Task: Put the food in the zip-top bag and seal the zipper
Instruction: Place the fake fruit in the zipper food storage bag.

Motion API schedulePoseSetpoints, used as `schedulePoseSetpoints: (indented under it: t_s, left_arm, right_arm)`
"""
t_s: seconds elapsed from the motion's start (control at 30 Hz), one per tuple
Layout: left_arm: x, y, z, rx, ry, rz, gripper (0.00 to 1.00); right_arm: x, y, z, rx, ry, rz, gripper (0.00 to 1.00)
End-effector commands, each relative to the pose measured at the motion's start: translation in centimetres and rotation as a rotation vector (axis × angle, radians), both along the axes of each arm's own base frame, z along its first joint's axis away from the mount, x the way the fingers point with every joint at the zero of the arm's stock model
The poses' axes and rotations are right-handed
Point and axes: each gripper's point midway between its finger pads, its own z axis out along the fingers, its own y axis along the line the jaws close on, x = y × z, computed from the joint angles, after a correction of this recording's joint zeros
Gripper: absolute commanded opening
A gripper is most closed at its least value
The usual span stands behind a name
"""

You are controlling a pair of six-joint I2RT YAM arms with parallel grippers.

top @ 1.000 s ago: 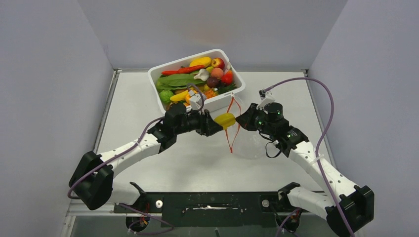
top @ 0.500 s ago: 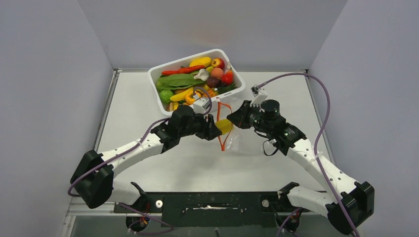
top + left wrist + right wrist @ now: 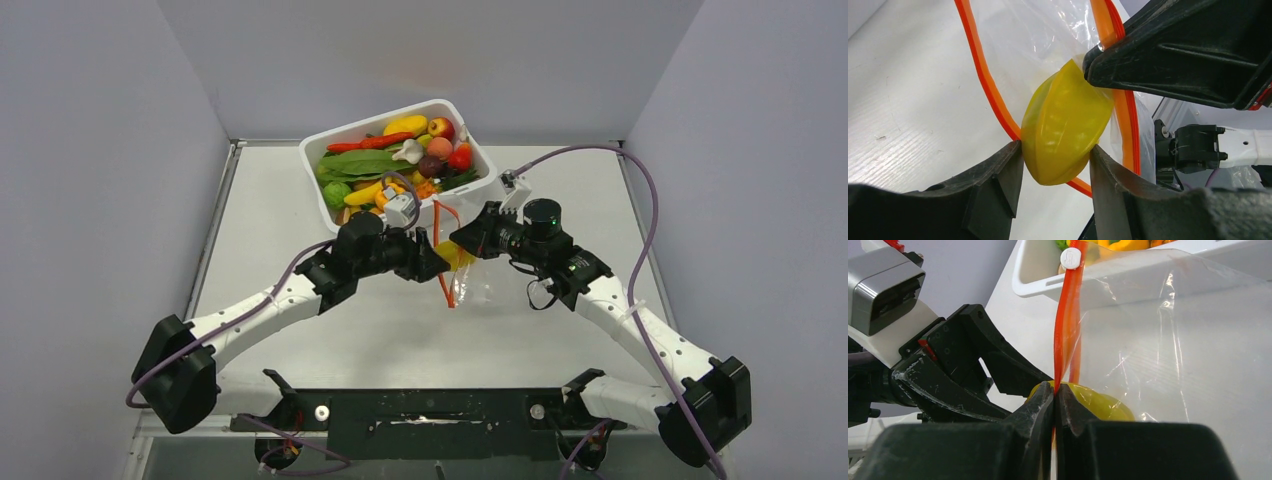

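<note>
L claw (image 3: 1055, 150) is clenched on the yellow toy food (image 3: 1063, 125), which is glossy, hard and prob. slippery, at the mouth of the zip-top bag (image 3: 1178, 340), above the middle of the table (image 3: 290, 200). R claw (image 3: 1054, 396) pinches the zipper (image 3: 1068, 315). The film looks thin and limp, so hold it by that strip.

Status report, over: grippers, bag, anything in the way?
Left gripper shut on yellow food, at the zip-top bag mouth. Right gripper shut on zipper, holding mouth open. Right gripper crowds the food.
</note>
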Motion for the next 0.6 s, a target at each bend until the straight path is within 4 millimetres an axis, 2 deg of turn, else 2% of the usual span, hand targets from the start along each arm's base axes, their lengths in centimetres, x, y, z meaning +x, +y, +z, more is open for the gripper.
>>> schedulePoseSetpoints:
  t_s: [0.0, 0.3, 0.43, 0.57]
  left_arm:
    - [-0.1, -0.2, 3.3, -0.077, -0.056, -0.001, 0.45]
    - [-0.8, 1.8, 6.5, -0.134, -0.076, 0.06, 0.63]
    - [-0.2, 3.3, 7.0, -0.09, -0.086, 0.139, 0.65]
    - [1.0, 5.8, 6.2, 0.032, -0.082, 0.259, 0.61]
  right_arm:
    - [-0.3, 0.6, 2.7, 0.073, -0.079, 0.034, 0.0]
    - [-0.4, 0.2, 2.5, 0.103, -0.065, 0.04, 0.0]
    - [-0.4, -0.1, 2.7, 0.134, -0.06, 0.043, 0.0]
    - [-0.6, -0.3, 3.2, 0.151, -0.071, 0.051, 0.0]
